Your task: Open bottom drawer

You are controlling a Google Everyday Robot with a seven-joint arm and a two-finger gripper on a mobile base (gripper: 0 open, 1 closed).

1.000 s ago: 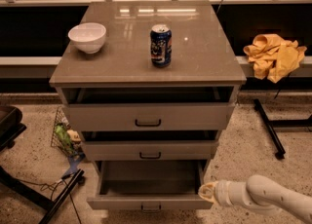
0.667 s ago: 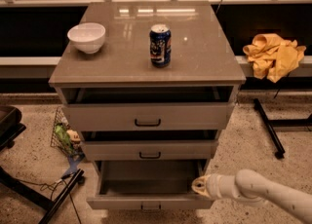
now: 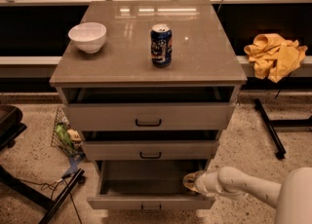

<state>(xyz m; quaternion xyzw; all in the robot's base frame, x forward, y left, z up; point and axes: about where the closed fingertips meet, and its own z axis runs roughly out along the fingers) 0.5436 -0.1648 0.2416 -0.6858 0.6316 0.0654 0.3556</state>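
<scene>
The bottom drawer (image 3: 151, 202) is the lowest of three grey-beige drawers and stands pulled out, showing its plain grey inside. Its small black bar handle (image 3: 151, 207) sits at the bottom edge of the view. My gripper (image 3: 191, 181) is at the drawer's right side, over its inner right corner, on the end of my white arm (image 3: 243, 186) that reaches in from the lower right. The middle drawer (image 3: 150, 149) and top drawer (image 3: 148, 116) are each slightly ajar.
On the cabinet top (image 3: 204, 57) stand a white bowl (image 3: 87, 36) and a blue soda can (image 3: 161, 45). A yellow cloth (image 3: 274, 55) hangs at the right. A wire basket with items (image 3: 66, 135) sits on the floor at the left, beside black stand legs (image 3: 58, 198).
My gripper and arm have moved left, from beside the drawer's right front corner to over its inner right side. The drawers look unchanged.
</scene>
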